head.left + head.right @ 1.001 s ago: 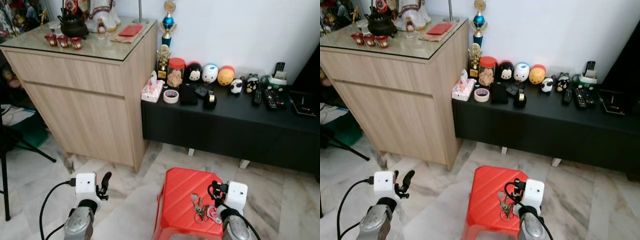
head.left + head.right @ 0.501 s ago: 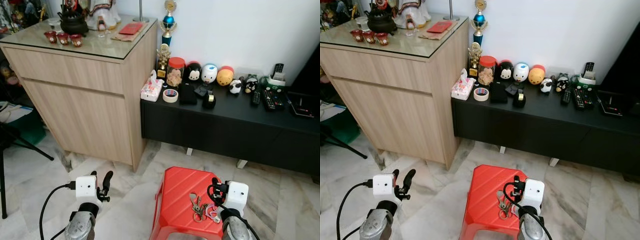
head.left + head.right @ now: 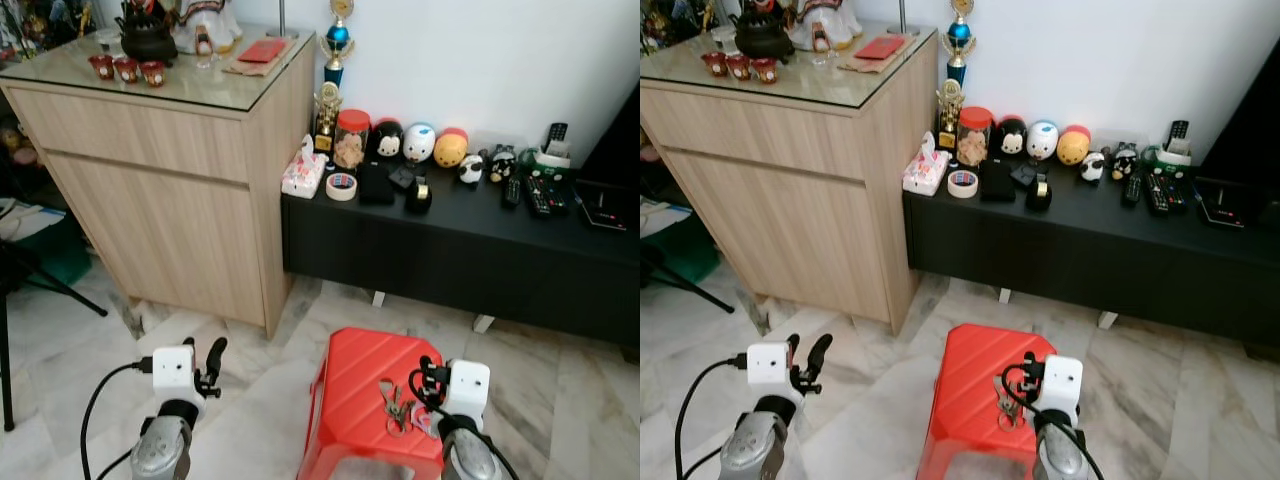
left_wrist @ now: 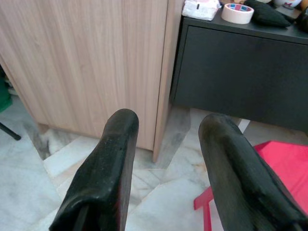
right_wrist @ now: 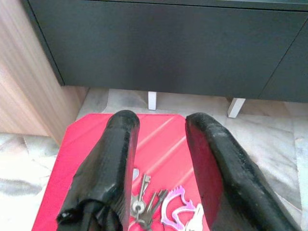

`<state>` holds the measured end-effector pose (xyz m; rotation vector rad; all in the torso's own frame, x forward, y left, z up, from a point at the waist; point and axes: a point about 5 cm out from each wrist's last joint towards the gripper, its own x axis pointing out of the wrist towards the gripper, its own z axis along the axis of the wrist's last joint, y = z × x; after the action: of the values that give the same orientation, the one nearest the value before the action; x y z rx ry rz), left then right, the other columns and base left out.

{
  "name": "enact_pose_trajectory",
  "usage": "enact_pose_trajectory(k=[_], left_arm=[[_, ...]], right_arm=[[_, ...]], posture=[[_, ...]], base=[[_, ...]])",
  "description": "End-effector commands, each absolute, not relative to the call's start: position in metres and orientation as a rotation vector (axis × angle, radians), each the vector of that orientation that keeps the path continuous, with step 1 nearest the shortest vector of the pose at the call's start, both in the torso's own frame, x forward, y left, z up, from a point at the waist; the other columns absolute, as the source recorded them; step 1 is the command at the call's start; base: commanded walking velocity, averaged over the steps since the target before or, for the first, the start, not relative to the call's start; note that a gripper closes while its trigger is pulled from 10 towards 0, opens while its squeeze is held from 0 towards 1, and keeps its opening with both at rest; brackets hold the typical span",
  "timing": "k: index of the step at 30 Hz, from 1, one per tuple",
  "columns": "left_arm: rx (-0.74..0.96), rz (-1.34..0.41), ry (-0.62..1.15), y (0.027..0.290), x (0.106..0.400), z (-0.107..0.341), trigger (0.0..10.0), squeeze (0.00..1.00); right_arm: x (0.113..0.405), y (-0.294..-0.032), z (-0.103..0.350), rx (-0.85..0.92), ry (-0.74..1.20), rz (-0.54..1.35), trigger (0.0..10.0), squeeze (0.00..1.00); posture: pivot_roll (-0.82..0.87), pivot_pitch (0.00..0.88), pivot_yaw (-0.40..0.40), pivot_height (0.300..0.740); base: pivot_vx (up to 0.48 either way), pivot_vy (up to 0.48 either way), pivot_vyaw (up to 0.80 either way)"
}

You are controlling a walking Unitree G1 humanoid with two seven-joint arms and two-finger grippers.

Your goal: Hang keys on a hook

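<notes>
A bunch of keys [image 3: 398, 410] with a pink charm [image 5: 176, 211] lies on the red stool [image 3: 360, 385] in front of me. My right gripper [image 3: 428, 378] hovers just above the keys at the stool's right side, open and holding nothing. In the right wrist view the keys [image 5: 144, 203] sit between and below its black fingers [image 5: 115, 159]. My left gripper [image 3: 212, 360] stays over the marble floor to the left of the stool, open, facing the wooden cabinet [image 4: 96, 57].
A tall wooden cabinet [image 3: 170, 170] with a glass top stands at the left. A low black console [image 3: 470, 250] along the white wall carries a trophy [image 3: 330, 75], jars, toy figures, tape and remotes. A black stand leg [image 3: 50, 290] crosses the floor at far left.
The camera has shifted a little, so the scene sits slightly higher in view. Both grippers stay open in the same places; the keys remain on the stool.
</notes>
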<state>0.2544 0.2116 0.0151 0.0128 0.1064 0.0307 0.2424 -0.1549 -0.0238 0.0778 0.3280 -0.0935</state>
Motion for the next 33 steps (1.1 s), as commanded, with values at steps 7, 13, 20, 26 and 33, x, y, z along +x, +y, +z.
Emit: enact_pose_trajectory(k=[7,13,20,26,33], left_arm=[[0.011,0.033,0.136,0.2114,0.2544,0.0128,10.0,0.0],[0.007,0.028,0.14,0.2111,0.2548,0.0127,10.0,0.0],[-0.014,0.004,0.143,0.2069,0.256,0.013,10.0,0.0],[-0.016,-0.01,0.143,0.2058,0.2575,0.0142,10.0,0.0],[-0.014,-0.02,0.144,0.2045,0.2579,0.0146,10.0,0.0]], right_arm=[[0.2446,-0.152,-0.0216,0.068,0.32,-0.07,10.0,0.0],[0.2451,-0.1518,-0.0212,0.068,0.318,-0.07,10.0,0.0],[0.2459,-0.1503,-0.0207,0.067,0.316,-0.056,10.0,0.0],[0.2463,-0.1475,-0.019,0.067,0.3,-0.036,10.0,0.0],[0.2453,-0.1471,-0.0194,0.081,0.299,-0.036,10.0,0.0]], posture=[[0.08,0.0,-0.083,0.65],[0.08,0.0,-0.084,0.65],[0.08,0.0,-0.084,0.65],[0.08,0.0,-0.079,0.65],[0.08,0.0,-0.078,0.65]], base=[[0.0,0.0,0.0],[0.0,0.0,0.0],[0.0,0.0,0.0],[0.0,0.0,0.13],[0.036,0.0,0.59]])
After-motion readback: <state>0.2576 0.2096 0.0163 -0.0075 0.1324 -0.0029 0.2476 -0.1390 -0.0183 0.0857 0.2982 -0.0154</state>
